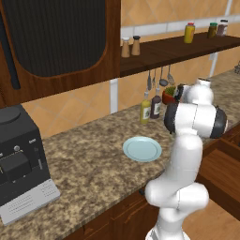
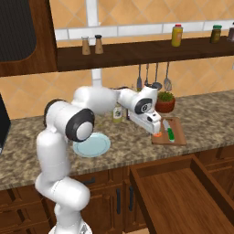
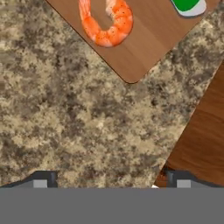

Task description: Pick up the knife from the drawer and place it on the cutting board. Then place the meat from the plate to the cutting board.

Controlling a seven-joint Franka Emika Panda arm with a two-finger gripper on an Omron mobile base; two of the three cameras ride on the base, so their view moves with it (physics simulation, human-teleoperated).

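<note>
The orange-pink meat [image 3: 107,24] lies curled on the wooden cutting board [image 3: 140,39], next to the green-handled knife [image 3: 188,5], whose handle end shows at the top. My gripper [image 3: 111,181] is open just above the counter near the board's corner, with nothing between its fingertips [image 3: 41,180]. From the right base, the gripper [image 2: 154,130] hangs at the board's left end [image 2: 179,137], beside the meat [image 2: 157,134] and knife [image 2: 170,132]. The light-blue plate [image 2: 91,145] [image 1: 142,149] lies bare to the left. The drawer [image 2: 173,192] stands pulled out below the counter.
A black coffee machine [image 1: 21,168] sits at the counter's left. Sauce bottles [image 1: 145,111] and a potted plant [image 2: 165,101] stand at the back wall, with metal utensils [image 2: 155,75] hanging under a shelf of jars. The open drawer juts out in front of the cabinets.
</note>
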